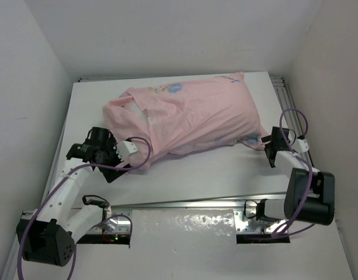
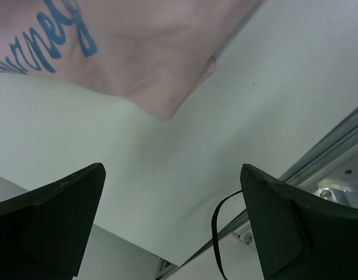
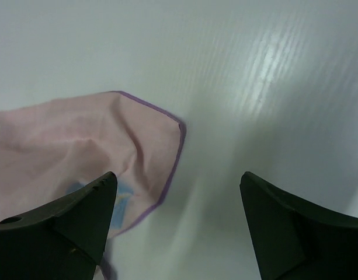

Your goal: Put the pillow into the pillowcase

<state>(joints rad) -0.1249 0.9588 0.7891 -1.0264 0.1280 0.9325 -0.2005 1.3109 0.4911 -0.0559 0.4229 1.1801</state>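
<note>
Nearest me, the left gripper hangs wide open over the table, nothing between its fingers, the case's mouth just beyond. The right gripper is spread too, beside the case's lower right corner, gripping nothing. The case lies slantwise mid-table, plump, a sliver of white pillow peeking out at the left end. To finish well, I'd say, catch the loose edge there and draw it over that sliver while the right pins its corner. Only the overhead shows the peeking pillow. The wrist views give close fabric: blue lettering, a purple-edged corner.
</note>
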